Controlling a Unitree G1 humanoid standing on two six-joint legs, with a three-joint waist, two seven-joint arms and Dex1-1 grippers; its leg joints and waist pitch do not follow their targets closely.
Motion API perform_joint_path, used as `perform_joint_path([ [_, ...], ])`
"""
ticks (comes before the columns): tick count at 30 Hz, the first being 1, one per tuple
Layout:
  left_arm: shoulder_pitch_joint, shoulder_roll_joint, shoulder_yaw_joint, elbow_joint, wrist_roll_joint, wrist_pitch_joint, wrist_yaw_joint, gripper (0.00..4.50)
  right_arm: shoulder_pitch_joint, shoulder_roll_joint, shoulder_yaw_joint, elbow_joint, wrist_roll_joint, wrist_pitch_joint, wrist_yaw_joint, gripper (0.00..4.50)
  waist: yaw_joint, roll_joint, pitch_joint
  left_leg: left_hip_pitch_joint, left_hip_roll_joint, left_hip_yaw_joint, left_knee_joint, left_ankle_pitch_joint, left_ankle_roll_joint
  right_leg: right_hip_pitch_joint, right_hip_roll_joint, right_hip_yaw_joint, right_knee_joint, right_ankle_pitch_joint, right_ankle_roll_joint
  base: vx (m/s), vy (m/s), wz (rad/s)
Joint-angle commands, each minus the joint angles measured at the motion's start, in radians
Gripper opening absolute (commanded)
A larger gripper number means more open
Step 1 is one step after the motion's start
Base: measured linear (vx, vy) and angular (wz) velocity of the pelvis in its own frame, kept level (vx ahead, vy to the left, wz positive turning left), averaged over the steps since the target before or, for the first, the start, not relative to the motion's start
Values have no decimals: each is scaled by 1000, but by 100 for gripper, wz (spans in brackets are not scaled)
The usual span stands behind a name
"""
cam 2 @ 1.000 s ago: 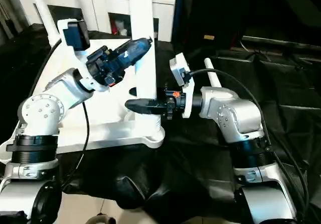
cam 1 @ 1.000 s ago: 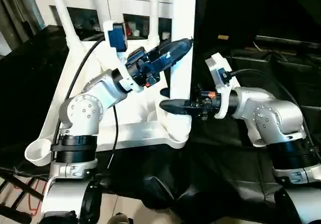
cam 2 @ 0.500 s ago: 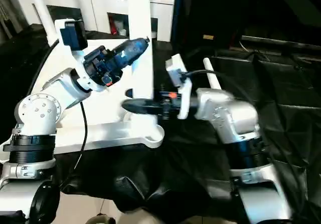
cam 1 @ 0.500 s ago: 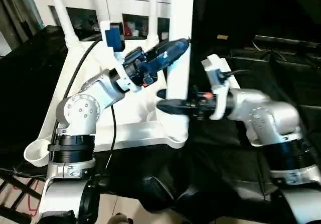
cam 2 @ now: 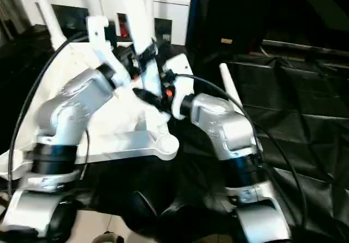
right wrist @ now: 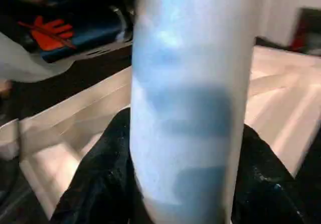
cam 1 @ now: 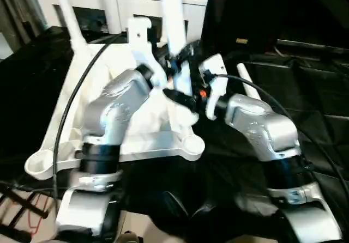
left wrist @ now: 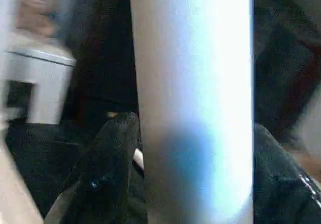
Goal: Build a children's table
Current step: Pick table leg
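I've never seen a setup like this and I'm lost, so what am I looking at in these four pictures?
This is a two-armed humanoid robot building a children's table. Two pictures look down from its head; the other two look from cameras on its wrists. An upturned white tabletop lies on black cloth, with one leg standing up from it. Both the left gripper and the right gripper reach to that leg; each wrist picture shows black fingers either side of it. Another leg lies on the cloth. A white cabinet stands behind.

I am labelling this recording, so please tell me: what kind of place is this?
Probably an indoor room set up for robot tests. A white cabinet with glass doors stands behind, and black cloth covers the work surface where the upturned white tabletop lies.
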Motion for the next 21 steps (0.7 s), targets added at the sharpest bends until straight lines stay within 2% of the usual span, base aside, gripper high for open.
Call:
perform_joint_path([
  [1,-25,-13,63,15,8,-32,94,290,-21,15,28,-52,-12,-41,-7,190,3,-7,-87,14,10,2,-64,-152,-24,61,-51,40,-67,-213,-139,0,0,0],
  [2,-23,-25,73,10,7,-35,121,262,-19,18,39,-52,-28,-55,-16,190,4,-2,-86,13,10,2,-65,-157,-22,62,-51,39,-69,-212,-139,0,0,0],
  [3,-20,-35,77,5,8,-37,138,255,-17,21,46,-53,-38,-67,-23,190,3,0,-86,15,11,1,-65,-161,-22,61,-50,40,-68,-208,-139,0,0,0],
  [5,-14,-56,85,-9,-6,-35,157,252,-13,25,52,-62,-49,-79,-34,190,3,-5,-87,13,10,2,-64,-154,-18,63,-49,39,-67,-191,-142,0,0,0],
  [7,-8,-79,92,-26,-37,-33,154,229,-9,29,56,-72,-56,-85,-46,190,2,-7,-87,12,9,3,-64,-155,-12,64,-50,39,-68,-194,-144,0,0,0],
  [9,-5,-98,98,-39,-60,-37,149,214,-3,33,61,-81,-59,-90,-50,190,3,-7,-85,12,9,3,-63,-157,-7,62,-49,39,-69,-201,-143,0,0,0],
  [10,-4,-106,100,-44,-80,-37,132,213,0,32,64,-83,-59,-96,-44,190,3,-3,-85,13,10,3,-64,-160,-6,62,-49,39,-70,-204,-143,0,0,0],
  [11,-3,-107,100,-47,-95,-35,113,209,4,36,59,-83,-39,-83,-26,190,2,-4,-85,12,8,3,-64,-167,-5,62,-48,38,-71,-215,-136,0,0,0],
  [12,-2,-106,97,-47,-109,-31,86,199,6,36,55,-84,-26,-74,-14,246,2,-2,-85,13,8,3,-64,-169,-5,62,-48,39,-72,-219,-134,0,0,0],
  [13,0,-103,93,-47,-117,-29,68,196,8,35,51,-84,-18,-68,-7,260,2,-4,-84,14,8,3,-64,-174,-4,61,-48,39,-74,-225,-130,0,0,0],
  [16,3,-68,69,-34,-134,-3,-25,193,0,16,29,-78,4,-34,17,280,1,-2,-85,12,7,1,-65,-174,0,63,-47,38,-73,-227,-124,0,0,0],
  [17,5,-48,59,-23,-128,0,-56,190,-4,4,20,-76,22,-11,38,295,0,0,-84,17,8,2,-65,-181,-2,59,-44,38,-75,-231,-126,0,0,0],
  [21,10,12,28,6,-117,11,-164,185,-13,-49,3,-59,59,33,108,325,3,3,-85,19,10,2,-66,-190,-5,60,-45,39,-74,-228,-131,0,0,0],
])
